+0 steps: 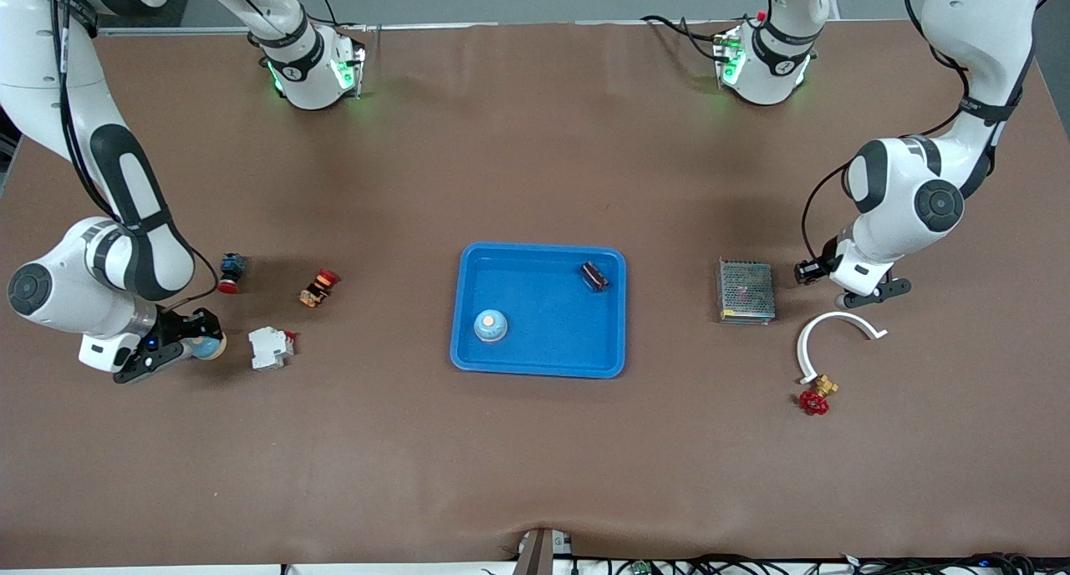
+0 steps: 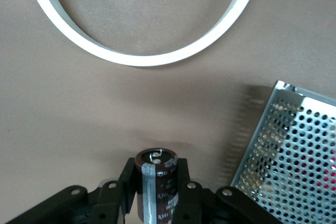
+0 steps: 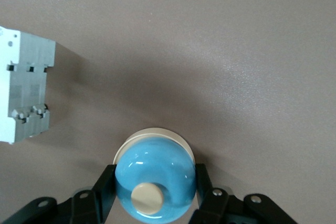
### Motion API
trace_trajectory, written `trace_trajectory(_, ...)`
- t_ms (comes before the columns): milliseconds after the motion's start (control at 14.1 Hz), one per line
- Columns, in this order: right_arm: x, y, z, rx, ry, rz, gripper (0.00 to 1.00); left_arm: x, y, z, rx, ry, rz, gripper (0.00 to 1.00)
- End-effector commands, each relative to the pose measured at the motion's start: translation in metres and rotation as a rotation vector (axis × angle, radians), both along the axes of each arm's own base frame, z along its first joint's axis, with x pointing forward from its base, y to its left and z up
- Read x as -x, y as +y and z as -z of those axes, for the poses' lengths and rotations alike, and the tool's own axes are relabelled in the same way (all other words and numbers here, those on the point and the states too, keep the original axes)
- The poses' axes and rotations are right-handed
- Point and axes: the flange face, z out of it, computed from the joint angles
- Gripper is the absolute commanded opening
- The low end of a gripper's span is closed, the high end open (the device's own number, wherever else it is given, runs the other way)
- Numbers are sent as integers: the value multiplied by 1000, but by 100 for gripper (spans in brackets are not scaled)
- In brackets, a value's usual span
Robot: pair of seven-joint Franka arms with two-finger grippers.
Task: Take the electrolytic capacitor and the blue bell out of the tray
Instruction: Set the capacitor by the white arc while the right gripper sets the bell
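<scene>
My right gripper (image 1: 194,346) is shut on a blue bell with a cream button (image 1: 206,345), low over the table at the right arm's end; the right wrist view shows the bell (image 3: 155,178) between my fingers (image 3: 105,184). My left gripper (image 1: 869,294) is low over the table beside the metal box, shut on a dark brown capacitor (image 2: 156,181) that stands upright between the fingers (image 2: 184,192). The blue tray (image 1: 543,341) in the middle holds a second blue bell (image 1: 491,325) and a second dark capacitor (image 1: 594,276).
A white circuit breaker (image 1: 270,348) lies beside the right gripper, with a blue-red push button (image 1: 231,272) and a red-yellow button (image 1: 319,287) farther off. By the left gripper are a perforated metal box (image 1: 746,290), a white ring arc (image 1: 827,333) and a red-handled brass valve (image 1: 817,398).
</scene>
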Motion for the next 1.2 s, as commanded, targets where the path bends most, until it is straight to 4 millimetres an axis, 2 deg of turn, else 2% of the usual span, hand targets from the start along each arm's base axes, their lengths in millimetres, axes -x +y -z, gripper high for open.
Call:
trace_trajectory(0,-5,-3,-1,-59,-29,41,100,-3,6,4,-9,-11,7,14)
trace_trajectory(142,-11,0,-10,-59,-41,34,100,-3,7,5,-15,-10,19,14)
trace_trajectory(283,-22,4,-27,-61,-56,22,100,-5,22,8,-23,-8,7,14)
trace_trajectory(354,-27,6,-40,-68,-53,17,100,-5,22,9,-23,-6,8,15)
trace_trajectory(496,-36,16,-68,-92,-28,12,100,-6,23,10,-24,-6,9,15)
trace_trajectory(567,-37,23,-77,-101,-10,32,100,-6,23,9,-24,-8,9,20)
trace_trajectory(708,-41,44,-96,-96,-11,95,100,-8,22,8,-25,-11,10,23)
trace_trajectory(779,-43,51,-99,-97,-10,114,100,-8,23,8,-26,-11,10,39)
trace_trajectory(850,-44,60,-102,-97,-8,141,100,-9,22,6,-26,-14,13,64)
trace_trajectory(992,-48,91,-107,-98,5,249,100,-9,23,4,-27,-14,13,100)
trace_trajectory(1133,-52,132,-112,-96,18,364,100,-13,23,-8,-33,-30,11,100)
